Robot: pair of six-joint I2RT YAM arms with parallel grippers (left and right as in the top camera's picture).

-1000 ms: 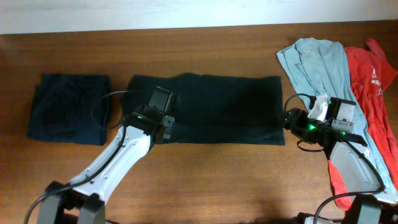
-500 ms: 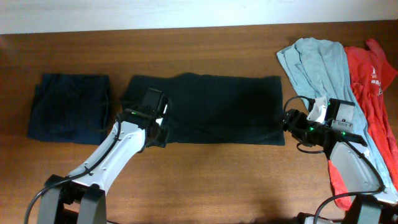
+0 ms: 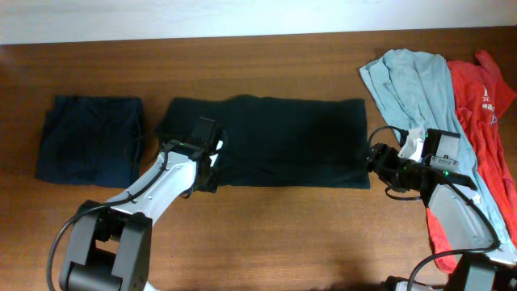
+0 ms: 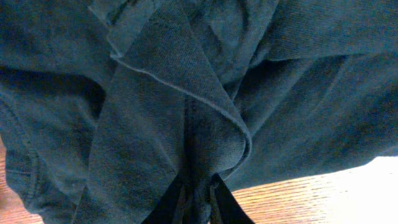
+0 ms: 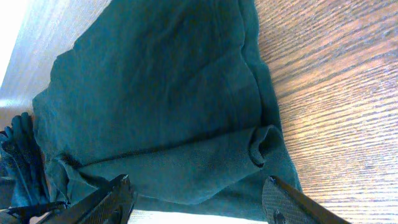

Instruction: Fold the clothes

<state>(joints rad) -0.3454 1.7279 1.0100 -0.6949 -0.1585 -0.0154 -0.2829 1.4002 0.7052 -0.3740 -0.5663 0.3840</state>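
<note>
Black garment (image 3: 283, 141), left hand (image 4: 198, 204) pinching a fold — right hand (image 5: 196, 196) low, spread.

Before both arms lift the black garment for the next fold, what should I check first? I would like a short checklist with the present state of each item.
1. The left gripper pinches the black garment: ok, fabric is bunched between its fingers.
2. The right gripper is closed on the garment's right end: not ok, its jaws stand open, with the fabric edge just ahead of them.
3. The left pinch catches every layer: cannot tell.
4. The black garment lies apart from the navy garment: ok, bare table shows between them.
5. The black garment lies apart from the pale blue garment: ok, a strip of bare table shows between them.
</note>
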